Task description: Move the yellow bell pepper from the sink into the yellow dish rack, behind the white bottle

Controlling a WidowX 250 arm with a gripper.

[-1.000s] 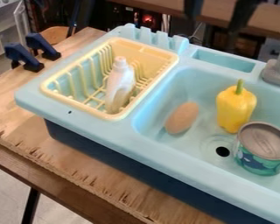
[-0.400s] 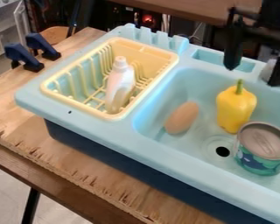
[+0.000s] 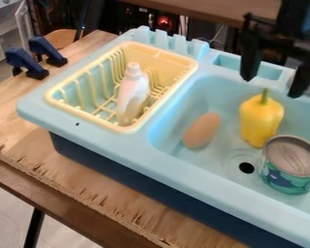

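Note:
The black gripper (image 3: 272, 82) hangs open at the upper right, over the back rim of the sink, its two fingers wide apart with nothing between them. Just below it, a yellow bell pepper (image 3: 260, 120) with a green stem stands in the blue sink basin (image 3: 203, 93). A can (image 3: 290, 164) with a teal label and a grey lid is beside the pepper, toward the front right. To the pepper's left lies a brown egg-shaped object (image 3: 201, 131). A white bottle (image 3: 132, 94) leans in the yellow dish rack (image 3: 58, 106) at the left.
Dark blue clamps (image 3: 26, 62) sit on the wooden table (image 3: 86, 181) at the upper left. A grey faucet base is partly hidden behind the gripper. Upright notches (image 3: 172, 42) rise from the sink's back edge, and a drain hole (image 3: 247, 167) lies near the can.
The gripper has come down from the top edge to above the sink's back rim, then shifted slightly left. The pepper, can, egg-shaped object and bottle have stayed put.

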